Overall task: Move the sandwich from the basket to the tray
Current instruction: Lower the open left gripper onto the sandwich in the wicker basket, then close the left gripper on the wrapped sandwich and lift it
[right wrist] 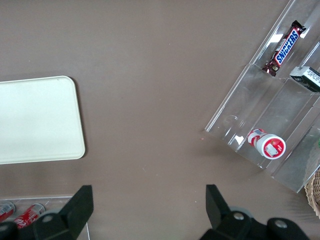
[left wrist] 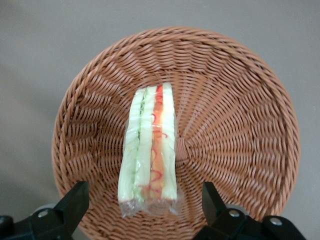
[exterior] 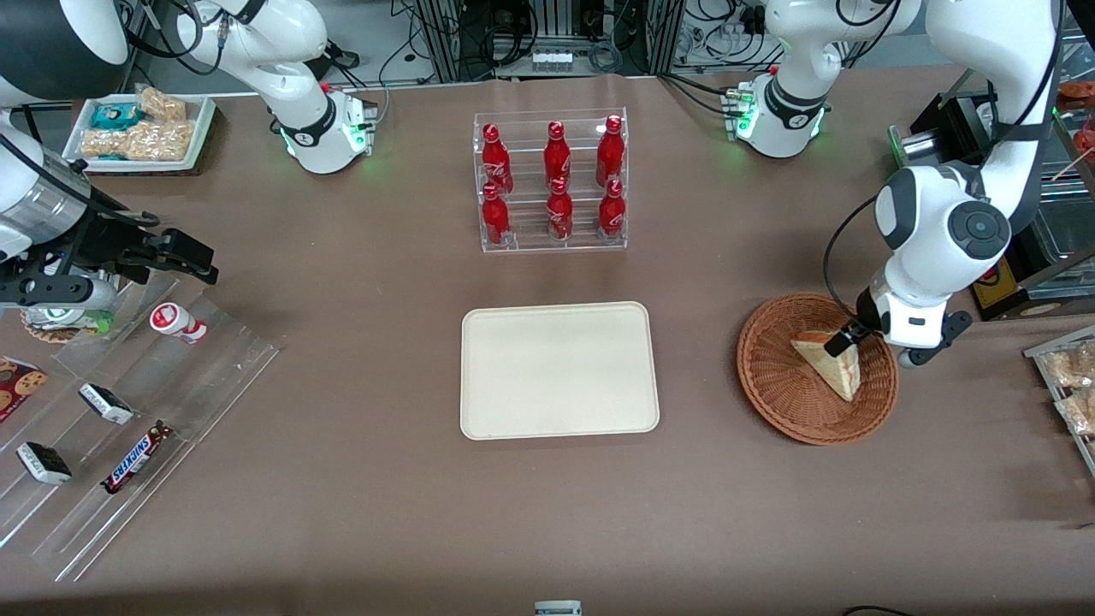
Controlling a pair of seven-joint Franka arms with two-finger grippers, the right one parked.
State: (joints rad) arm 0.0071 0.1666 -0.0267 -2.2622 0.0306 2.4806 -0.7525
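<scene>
A: Right, nearest the front camera lies the tray, cream and flat on the brown table, nothing resting on it.

B: And toward the working arm's end?

A: Beside the tray, well apart from it, sits the wicker basket, with the sandwich lying inside. From the wrist camera you get the sandwich edge-on: pale bread, green and orange-red layers, clear wrap bunched at one end, lying across the basket floor near its middle.

B: Where's the gripper?

A: The gripper hangs well above the basket, at the end of the sandwich farther from the front camera. Its fingers are spread wide, one on each side of the sandwich's end, neither touching it that I can see.

B: And farther up the table?

A: A clear rack holding six red bottles, farther from the camera than the tray. Toward the parked arm's end, clear stepped shelves with a Snickers bar.
</scene>
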